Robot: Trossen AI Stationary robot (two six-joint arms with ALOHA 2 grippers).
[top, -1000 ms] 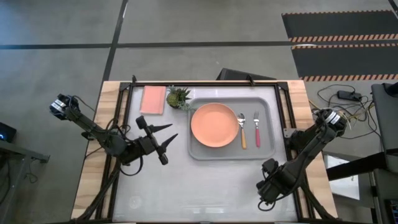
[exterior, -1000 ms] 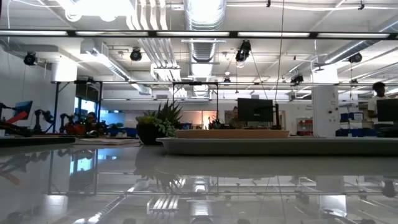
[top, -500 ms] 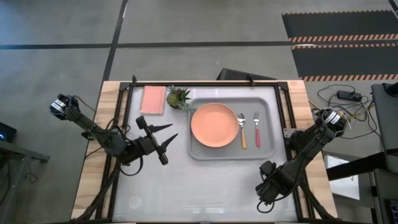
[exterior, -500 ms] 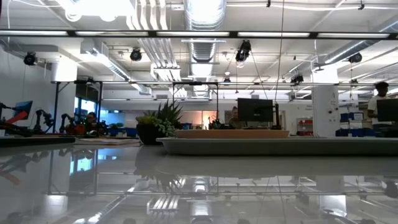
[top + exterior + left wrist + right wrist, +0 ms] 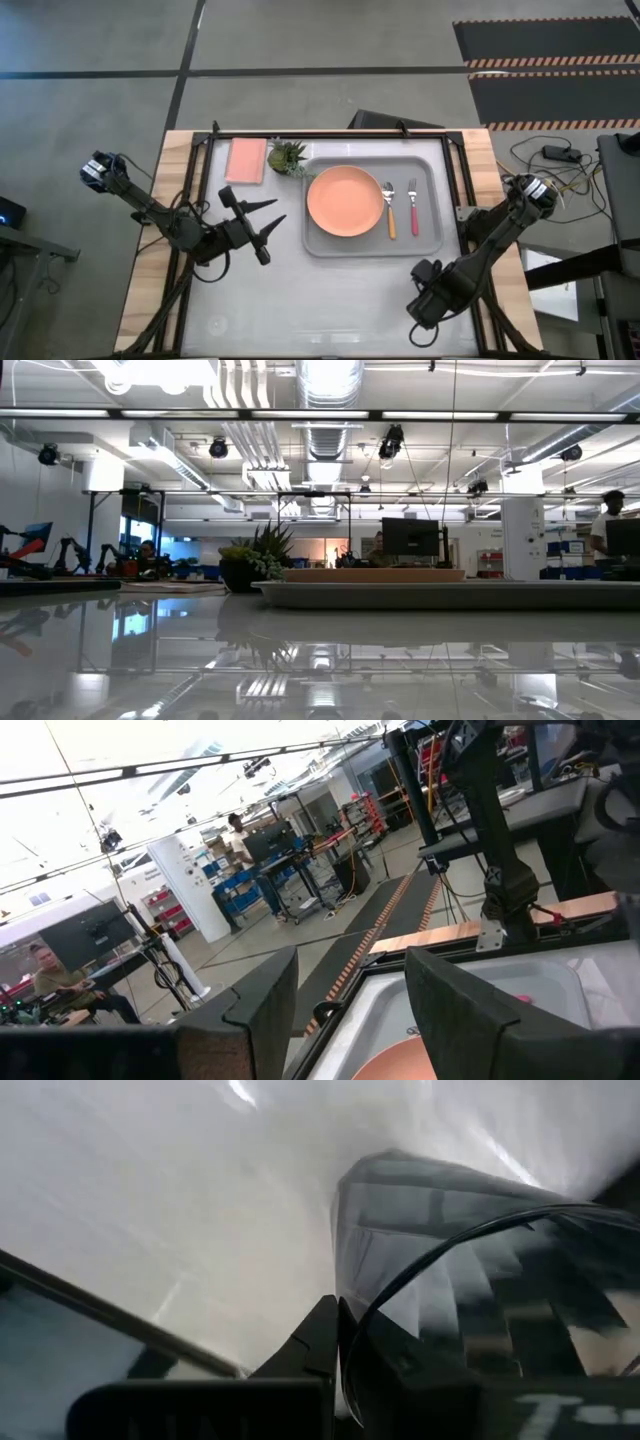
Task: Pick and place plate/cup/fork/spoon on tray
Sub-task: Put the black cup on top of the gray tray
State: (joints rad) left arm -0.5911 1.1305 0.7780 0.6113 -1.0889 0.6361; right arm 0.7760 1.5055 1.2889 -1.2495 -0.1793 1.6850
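Note:
The light grey tray (image 5: 372, 248) lies at the table's far right. On it are the salmon-orange plate (image 5: 345, 200), the orange-handled spoon (image 5: 390, 210) and the pink-red-handled fork (image 5: 412, 205). The dark translucent cup (image 5: 470, 1230) fills the right wrist view, and my right gripper (image 5: 340, 1325) is shut on it. In the high view that gripper (image 5: 420, 305) is near the table's front right and covers the cup. My left gripper (image 5: 268, 228) waits open, left of the tray, with nothing between its fingers (image 5: 345, 1020). My right gripper pinches the cup's wall at the rim (image 5: 352, 1328). One finger (image 5: 310, 1350) lies outside the cup, and the other shows through the translucent wall, inside it. Whether the cup rests on the table or hangs clear, I cannot tell.
A pink rectangular pad (image 5: 246, 160) and a small potted plant (image 5: 288, 157) sit at the far edge, left of the tray. The low view shows the tray's rim (image 5: 450, 595) and the plant (image 5: 255, 560) across the glossy table. People stand far off in the room.
My right gripper has edged a little toward the table's left and near edges. The plate, the spoon and the fork have stayed in place on the tray.

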